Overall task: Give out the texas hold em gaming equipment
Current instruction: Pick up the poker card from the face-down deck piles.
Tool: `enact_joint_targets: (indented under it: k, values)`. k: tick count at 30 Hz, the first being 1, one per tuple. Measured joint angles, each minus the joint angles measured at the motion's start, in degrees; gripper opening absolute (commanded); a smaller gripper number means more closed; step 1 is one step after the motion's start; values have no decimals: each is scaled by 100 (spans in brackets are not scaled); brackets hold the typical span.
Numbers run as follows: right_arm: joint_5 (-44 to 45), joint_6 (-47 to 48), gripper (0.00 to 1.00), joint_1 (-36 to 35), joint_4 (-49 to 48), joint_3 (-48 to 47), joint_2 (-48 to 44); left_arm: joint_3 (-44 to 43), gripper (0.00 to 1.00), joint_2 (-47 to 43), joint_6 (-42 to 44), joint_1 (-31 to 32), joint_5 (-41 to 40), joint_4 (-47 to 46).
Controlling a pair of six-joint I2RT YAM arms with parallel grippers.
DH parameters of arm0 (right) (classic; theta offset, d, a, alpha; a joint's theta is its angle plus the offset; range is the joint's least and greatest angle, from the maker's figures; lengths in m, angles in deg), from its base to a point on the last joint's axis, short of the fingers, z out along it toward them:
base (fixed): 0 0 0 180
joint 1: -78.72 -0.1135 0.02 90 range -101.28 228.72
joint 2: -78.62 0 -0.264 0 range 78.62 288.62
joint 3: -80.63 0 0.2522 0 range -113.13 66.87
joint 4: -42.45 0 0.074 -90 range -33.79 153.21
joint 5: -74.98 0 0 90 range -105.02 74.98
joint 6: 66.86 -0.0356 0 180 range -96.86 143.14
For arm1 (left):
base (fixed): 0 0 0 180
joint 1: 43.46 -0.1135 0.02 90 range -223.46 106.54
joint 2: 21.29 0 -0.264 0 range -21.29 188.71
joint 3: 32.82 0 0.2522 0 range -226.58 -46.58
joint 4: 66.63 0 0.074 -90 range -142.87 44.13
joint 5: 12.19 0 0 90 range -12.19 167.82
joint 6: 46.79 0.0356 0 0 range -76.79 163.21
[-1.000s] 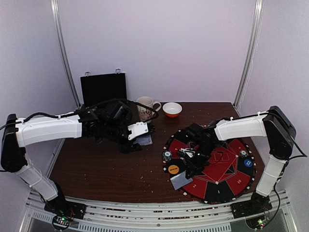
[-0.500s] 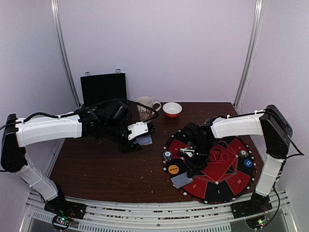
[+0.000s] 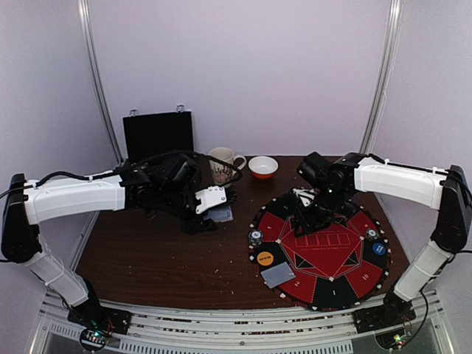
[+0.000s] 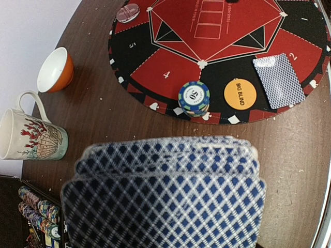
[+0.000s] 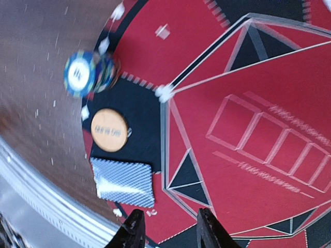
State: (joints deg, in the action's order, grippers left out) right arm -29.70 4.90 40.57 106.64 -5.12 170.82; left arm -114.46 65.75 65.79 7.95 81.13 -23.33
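My left gripper [image 3: 215,210] is shut on a deck of blue-diamond-backed cards [image 4: 165,196] and holds it above the table left of the mat; the cards hide its fingers in the left wrist view. On the round red-and-black mat [image 3: 332,251] lie one face-down card [image 3: 277,276], an orange BIG BLIND button [image 3: 265,258] and a blue-edged chip stack [image 3: 255,237]. A blue button [image 3: 378,248] and a chip [image 3: 372,234] sit at the mat's right. My right gripper [image 5: 170,232] is open and empty, above the mat's far left part [image 3: 306,214].
A patterned white mug [image 3: 223,164] and an orange bowl [image 3: 263,167] stand at the back of the table. A black hinged case [image 3: 158,135] stands open at the back left, with rows of chips [image 4: 39,206] in it. Another chip [image 4: 128,11] lies on the mat's far rim.
My right gripper has pulled back from the near-left part of the mat, by the single card, to the mat's far side. The card stays on the mat. The left arm has not moved.
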Motion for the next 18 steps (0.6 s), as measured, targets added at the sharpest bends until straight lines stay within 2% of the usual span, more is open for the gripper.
enact_joint_targets:
  k: [7, 13, 18]
  values:
    - [673, -1036, 40, 282, -586, 326, -590, 0, 57, 2, -2, 0, 42, -63]
    - [1075, -1526, 42, 350, -852, 625, -901, 0, 57, -2, -4, 0, 42, -155]
    - [437, -1493, 56, 293, -1425, 688, -1016, 0, 57, -22, -2, 0, 52, -264]
